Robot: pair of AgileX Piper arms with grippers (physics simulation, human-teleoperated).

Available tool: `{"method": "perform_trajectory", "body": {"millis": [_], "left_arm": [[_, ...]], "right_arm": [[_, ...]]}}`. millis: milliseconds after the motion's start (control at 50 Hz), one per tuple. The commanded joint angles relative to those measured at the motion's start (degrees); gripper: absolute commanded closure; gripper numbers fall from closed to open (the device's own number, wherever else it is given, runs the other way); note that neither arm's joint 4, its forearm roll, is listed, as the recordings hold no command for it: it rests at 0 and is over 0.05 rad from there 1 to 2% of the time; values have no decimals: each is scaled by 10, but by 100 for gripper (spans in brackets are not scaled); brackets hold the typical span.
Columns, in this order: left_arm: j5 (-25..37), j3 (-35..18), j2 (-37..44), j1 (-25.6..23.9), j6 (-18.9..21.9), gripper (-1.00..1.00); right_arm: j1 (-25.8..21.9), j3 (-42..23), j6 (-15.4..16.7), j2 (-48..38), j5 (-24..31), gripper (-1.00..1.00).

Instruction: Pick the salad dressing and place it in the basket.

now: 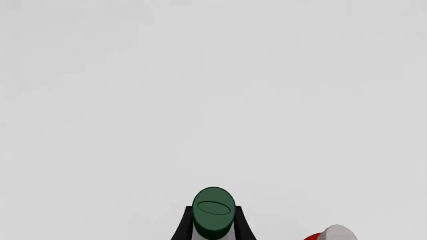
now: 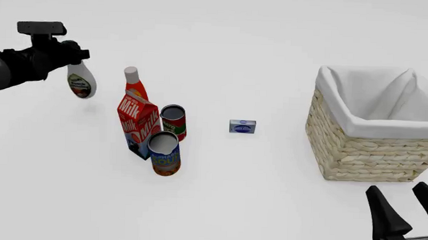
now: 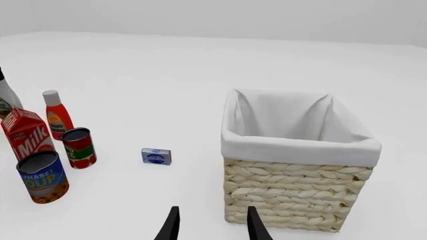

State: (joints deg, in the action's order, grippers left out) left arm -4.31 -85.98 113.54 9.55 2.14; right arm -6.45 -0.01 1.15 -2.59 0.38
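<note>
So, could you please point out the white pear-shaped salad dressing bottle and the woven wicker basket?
White pear-shaped salad dressing bottle (image 2: 80,84): front view, on its label.
Woven tan wicker basket (image 2: 355,151): front view, on its front wall.

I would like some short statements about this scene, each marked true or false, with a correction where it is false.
1. The left gripper holds the salad dressing off the table. True.
2. The salad dressing already lies in the basket. False: it hangs far to the left of the basket in the front view, and only the white lining shows inside.
3. The right gripper is closed on the small blue box. False: its fingers stand apart with nothing between them, and the box lies on the table.
4. The red bottle stands behind the milk carton. True.
5. Both cans lie on their sides. False: the red can and the blue can stand upright.
</note>
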Motion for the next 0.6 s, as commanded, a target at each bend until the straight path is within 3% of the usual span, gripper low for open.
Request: {"method": "perform_trajectory", "body": {"millis": [20,320,600], "left_arm": [[14,-12,-46,-4,17,100],[75,-70,-113,-18,47,100],[119,-95,-198,-87,60,100]], "right_arm": [[-2,0,-2,5,5,-100],[-5,0,0,2,-1,-100],[-14,-1,3,-20,-25,-100]]}}
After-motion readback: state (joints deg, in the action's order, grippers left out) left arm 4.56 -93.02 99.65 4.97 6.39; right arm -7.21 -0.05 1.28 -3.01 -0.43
